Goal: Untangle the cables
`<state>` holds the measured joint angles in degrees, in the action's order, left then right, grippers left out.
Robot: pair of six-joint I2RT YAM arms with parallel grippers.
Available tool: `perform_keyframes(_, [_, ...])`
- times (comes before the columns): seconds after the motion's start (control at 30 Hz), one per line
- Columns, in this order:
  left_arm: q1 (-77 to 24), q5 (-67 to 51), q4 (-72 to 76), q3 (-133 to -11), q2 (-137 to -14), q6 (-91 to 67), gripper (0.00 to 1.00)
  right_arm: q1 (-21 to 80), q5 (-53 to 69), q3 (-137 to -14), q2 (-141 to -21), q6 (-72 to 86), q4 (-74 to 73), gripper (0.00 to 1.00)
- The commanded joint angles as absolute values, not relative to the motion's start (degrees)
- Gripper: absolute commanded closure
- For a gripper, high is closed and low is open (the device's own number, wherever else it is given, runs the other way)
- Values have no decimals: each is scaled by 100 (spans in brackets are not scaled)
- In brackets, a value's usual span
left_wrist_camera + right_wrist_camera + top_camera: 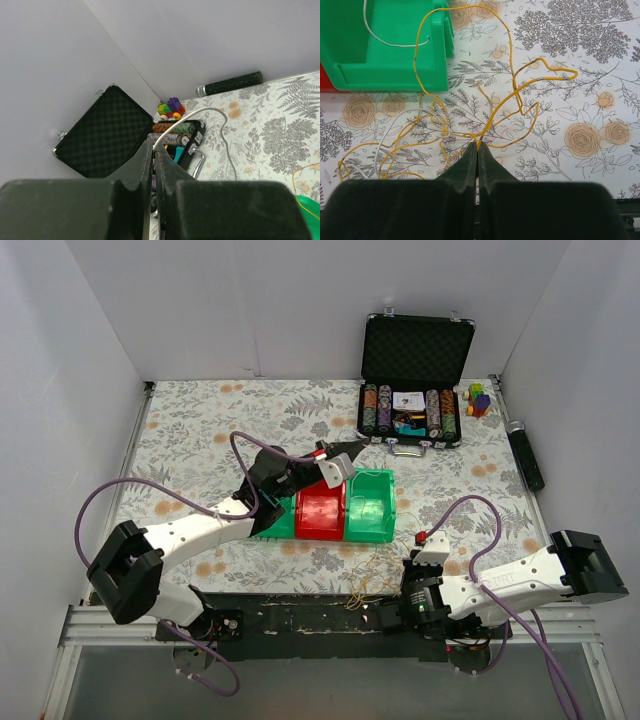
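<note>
Several cables fan outward from where the right pincer pinches them.

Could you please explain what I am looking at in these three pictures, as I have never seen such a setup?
These are two robot arms bolted to a table, a left arm and a right arm. The wide picture looks down from above and behind them. The other two come from a camera on each wrist, so the dark shapes at the bottom are that arm's own claw. On the flowered cloth stand a red bin and green bins, an open chip case, a toy of bricks and a black tube. The left claw, over the bins, is shut on a white cable. The right claw is shut on a yellow cable in a loose tangle beside a green bin.
</note>
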<state>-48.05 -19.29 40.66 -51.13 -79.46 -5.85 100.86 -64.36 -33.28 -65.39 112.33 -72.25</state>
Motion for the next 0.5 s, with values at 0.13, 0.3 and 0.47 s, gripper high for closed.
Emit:
perform_keyframes(0.13, [-5027, -2425, 3631, -5071, -8095, -764, 100, 13096, -6680, -3568, -6565, 13359, -7506, 99])
perform_keyframes(0.3, [-5141, -2408, 3463, -4957, -8130, -1212, 100, 13096, -6671, -3551, -6574, 13412, -7506, 99])
perform_keyframes(0.47, [-5194, -2285, 3489, -4756, -8165, -1529, 100, 13096, -6697, -3507, -6530, 13465, -7497, 99])
